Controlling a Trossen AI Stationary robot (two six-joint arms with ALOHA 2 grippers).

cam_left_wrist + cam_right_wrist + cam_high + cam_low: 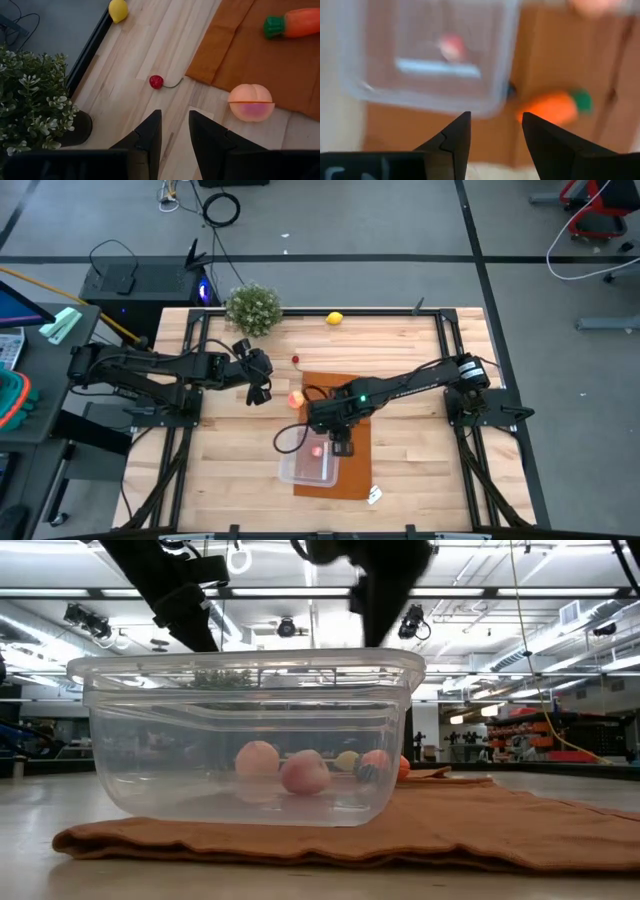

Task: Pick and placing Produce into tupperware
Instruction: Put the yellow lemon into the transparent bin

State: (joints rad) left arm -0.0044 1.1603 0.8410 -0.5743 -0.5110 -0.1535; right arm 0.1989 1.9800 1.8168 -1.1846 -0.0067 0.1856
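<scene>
the right gripper [492, 135] moves quickly, empty, fingers parted, just beside the clear tupperware [308, 468] on the brown mat [352, 395]; one small pink piece [318, 450] lies inside. the carrot [552, 106] lies just beside the box. the left gripper [175, 132], narrowly parted and empty, hangs near the peach [251, 102] and cherry [156, 81]; the lemon [335, 318] sits at the far edge.
</scene>
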